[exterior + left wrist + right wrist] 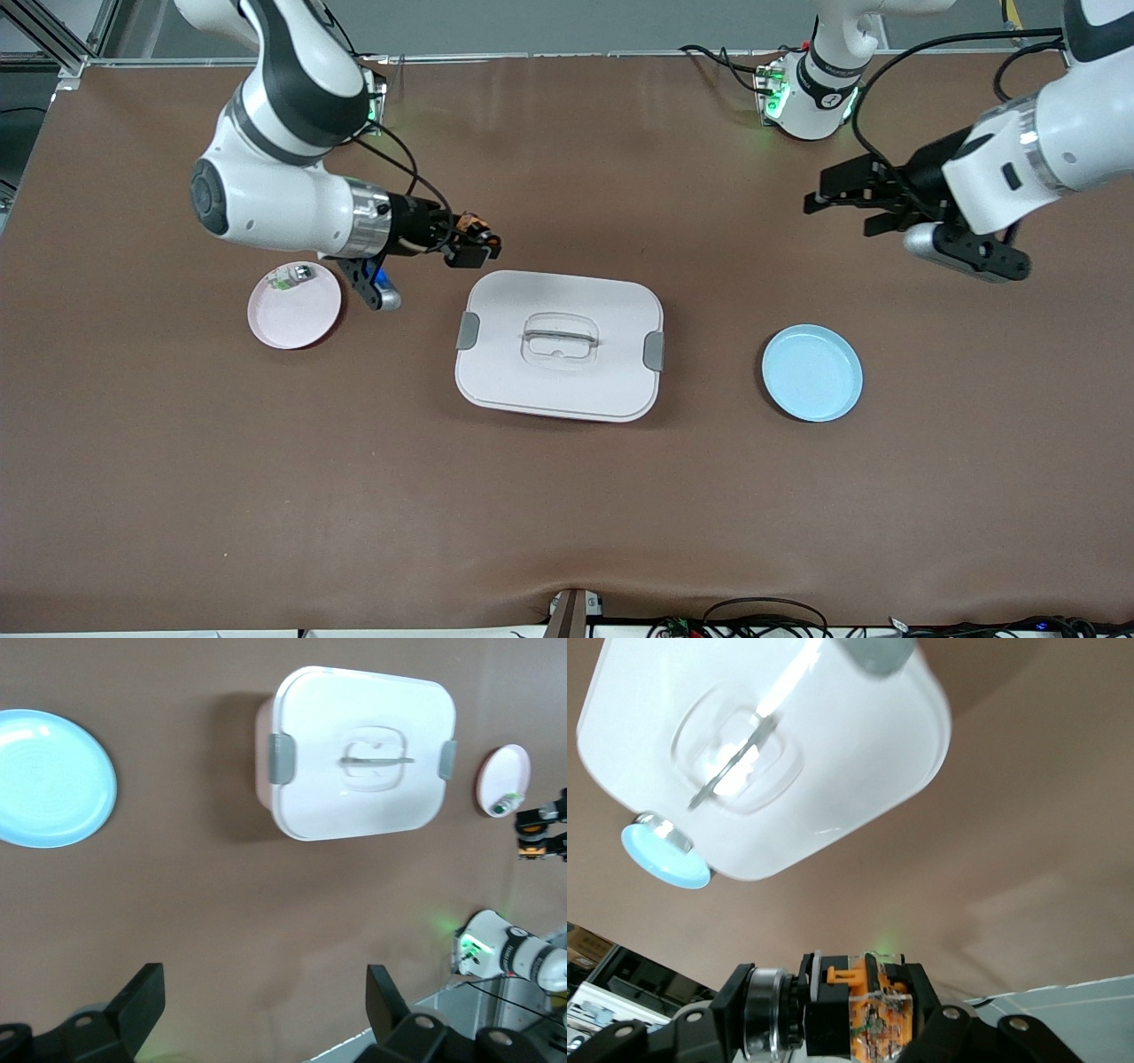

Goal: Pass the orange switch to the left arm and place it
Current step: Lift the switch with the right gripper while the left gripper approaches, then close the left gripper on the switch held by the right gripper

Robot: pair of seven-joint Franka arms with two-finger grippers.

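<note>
Fingers of my right gripper (474,241) are clamping the orange switch (472,227), holding it up in the air over the brown surface (567,496), just off the corner of the box (560,344) that points toward the right arm's end of the table. In my right wrist view the switch (868,1014) is sitting squeezed between the two fingers (824,1010), its orange body and black end both showing, with the box (771,753) lying below it.

My left gripper (837,202) is hanging over bare surface at the left arm's end of the table, its fingers (142,1001) spread wide and gripping nothing. It is well apart from the box and is hovering above a spot farther from the front camera than the blue plate (812,372).

The box is resting in the middle of the surface, lid on, grey latches at both short sides, between the blue plate and the pink plate (295,306). A green-and-silver component (291,276) is lying on the pink plate, near the rim that is farther from the front camera.
</note>
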